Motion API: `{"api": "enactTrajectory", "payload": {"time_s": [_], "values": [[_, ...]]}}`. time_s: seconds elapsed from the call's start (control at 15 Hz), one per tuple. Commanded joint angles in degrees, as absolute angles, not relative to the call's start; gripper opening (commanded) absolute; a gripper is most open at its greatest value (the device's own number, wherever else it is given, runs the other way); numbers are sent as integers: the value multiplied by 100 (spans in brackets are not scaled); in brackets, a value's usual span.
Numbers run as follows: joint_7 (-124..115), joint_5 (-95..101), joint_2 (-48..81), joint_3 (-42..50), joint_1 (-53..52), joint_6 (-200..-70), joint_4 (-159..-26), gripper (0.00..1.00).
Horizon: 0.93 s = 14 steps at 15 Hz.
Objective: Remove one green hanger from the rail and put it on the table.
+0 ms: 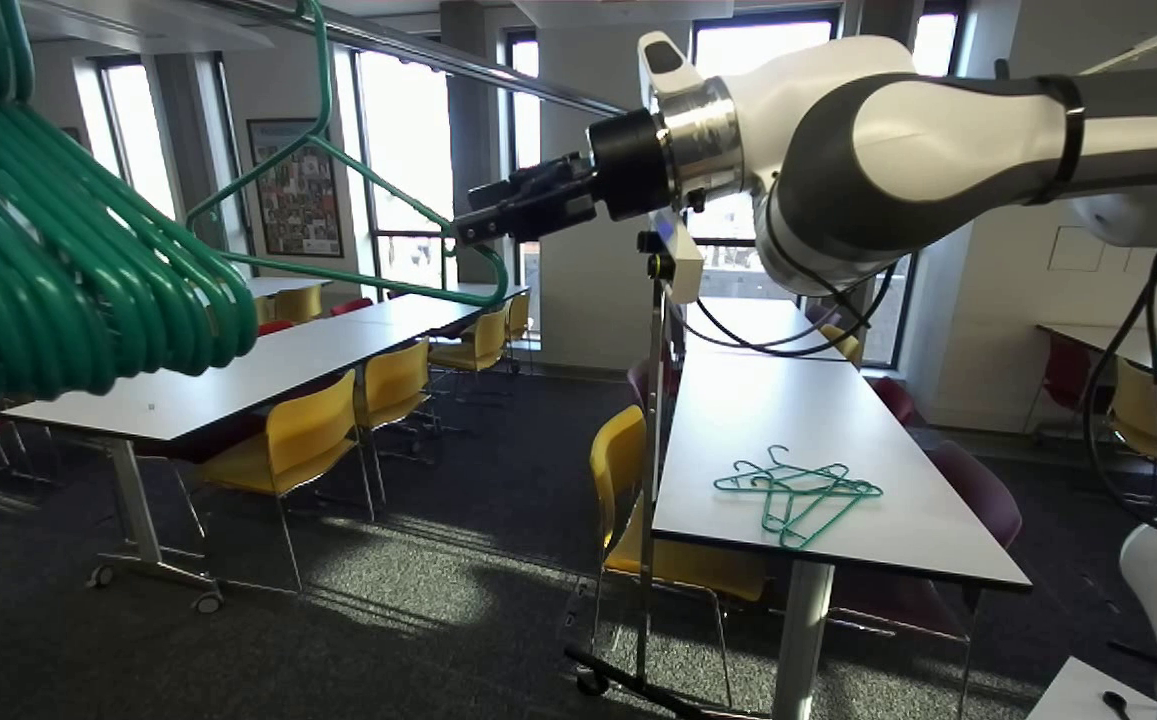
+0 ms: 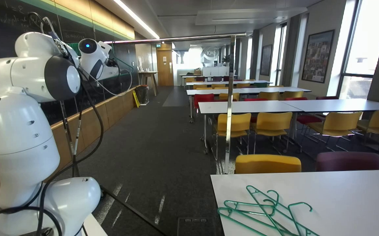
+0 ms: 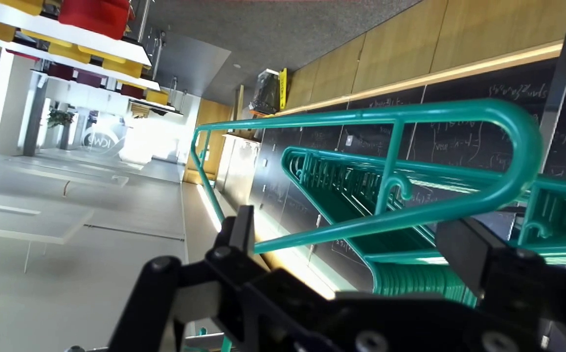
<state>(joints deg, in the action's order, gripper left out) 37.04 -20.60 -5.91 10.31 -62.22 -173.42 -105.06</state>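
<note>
Gaping, claw (image 3: pixel 347 225) is gripping nothing | green hanger (image 3: pixel 389 168) is crossing wrist-view centre-right | likely grasping step: best centring it before clenching

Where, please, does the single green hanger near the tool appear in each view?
In an exterior view: green hanger, upper left.
In an exterior view: green hanger, small, upper left.
Wrist view: green hanger, large, right of centre.
Shared landmark: packed hangers, leftmost in an exterior view, behind the green hanger in the wrist view.
</note>
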Motion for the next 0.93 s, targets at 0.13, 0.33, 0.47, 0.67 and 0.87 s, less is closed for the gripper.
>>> {"api": "enactTrajectory", "payload": {"time_s": [0.13,0.33,0.47,0.67,0.87], "values": [[3661,-1721,-725,1038,-6097,-17073,-10476,100],[3656,-1593,-705,1030,-6072,-16997,-10443,100],[3703,-1623,-700,1033,-6110,-16978,-10429,74],[3683,-1615,-692,1032,-6122,-16989,-10424,53],[3664,-1604,-703,1035,-6110,-17005,-10441,30]]}}
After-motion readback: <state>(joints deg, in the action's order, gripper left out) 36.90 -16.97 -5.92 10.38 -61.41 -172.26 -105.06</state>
